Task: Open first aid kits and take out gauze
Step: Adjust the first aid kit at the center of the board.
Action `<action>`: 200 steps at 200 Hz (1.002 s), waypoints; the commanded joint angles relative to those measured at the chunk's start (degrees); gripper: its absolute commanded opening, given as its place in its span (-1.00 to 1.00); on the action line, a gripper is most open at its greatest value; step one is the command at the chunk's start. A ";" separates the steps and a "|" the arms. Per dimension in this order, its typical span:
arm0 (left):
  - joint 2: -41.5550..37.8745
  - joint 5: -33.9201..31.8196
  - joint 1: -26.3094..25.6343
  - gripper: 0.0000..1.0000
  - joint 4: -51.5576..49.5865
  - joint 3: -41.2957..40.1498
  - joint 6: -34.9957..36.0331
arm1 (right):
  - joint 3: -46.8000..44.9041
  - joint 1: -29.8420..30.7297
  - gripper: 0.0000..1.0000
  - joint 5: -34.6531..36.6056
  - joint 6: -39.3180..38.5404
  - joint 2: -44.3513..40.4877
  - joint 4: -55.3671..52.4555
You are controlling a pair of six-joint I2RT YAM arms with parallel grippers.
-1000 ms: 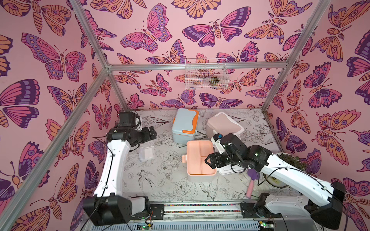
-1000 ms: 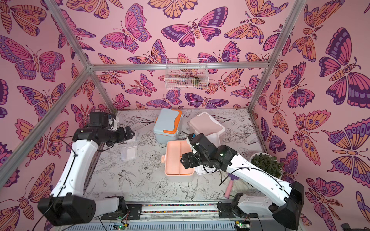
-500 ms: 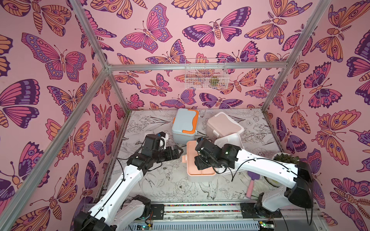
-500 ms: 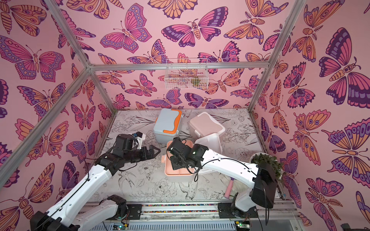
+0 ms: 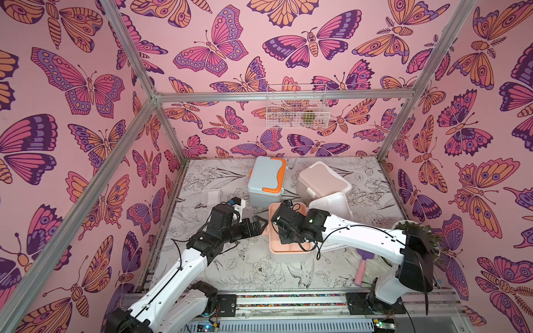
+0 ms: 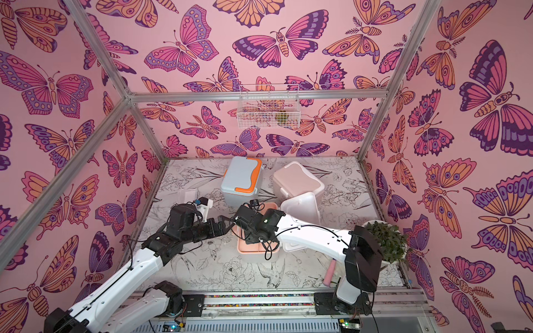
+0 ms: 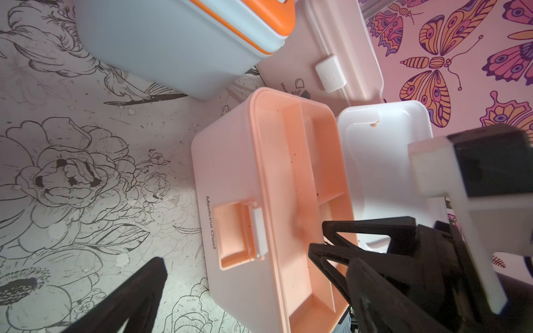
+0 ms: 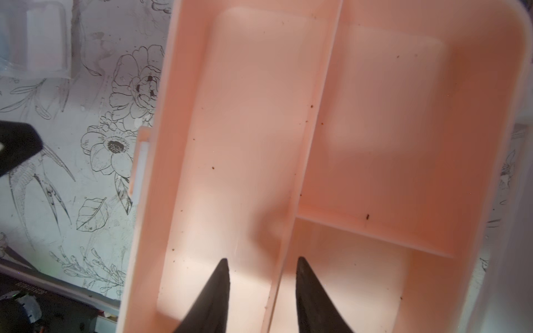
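The white first aid kit stands open in mid-table, its peach tray [image 5: 291, 248] [image 7: 288, 161] [image 8: 389, 115] empty and its white lid [image 5: 331, 204] tipped back. The light blue kit [image 5: 266, 181] and the dusty pink kit [image 5: 321, 180] are shut behind it. Two gauze packets lie flat at the left of the table. My right gripper [image 8: 262, 259] reaches into the tray, its fingers apart on either side of the tray's divider. My left gripper [image 5: 259, 226] [image 7: 256, 261] is wide open at the kit's latch side, holding nothing.
A pink-handled purple brush [image 5: 362, 268] lies at the front right under my right arm. A potted plant [image 6: 386, 242] stands by the right wall. A white wire basket [image 5: 297, 106] hangs on the back wall.
My left arm has swung from the left wall to the open kit's side. My right gripper has moved left over the peach tray and its jaws have narrowed.
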 commanded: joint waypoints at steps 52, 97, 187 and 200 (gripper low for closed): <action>1.20 4.86 -5.08 0.97 4.73 -3.48 -3.04 | 2.21 0.61 -0.33 5.04 5.79 2.73 -3.01; 3.63 3.20 -11.81 0.96 8.64 -4.13 -5.33 | 3.83 0.60 -0.39 6.69 6.68 4.40 -4.66; 6.76 2.07 -16.20 0.91 17.27 -6.44 -7.39 | 4.32 0.60 -0.64 8.53 7.35 3.62 -4.95; 5.68 1.94 -16.23 0.91 18.47 -7.53 -7.58 | 4.26 0.60 -0.65 8.48 7.16 3.34 -4.61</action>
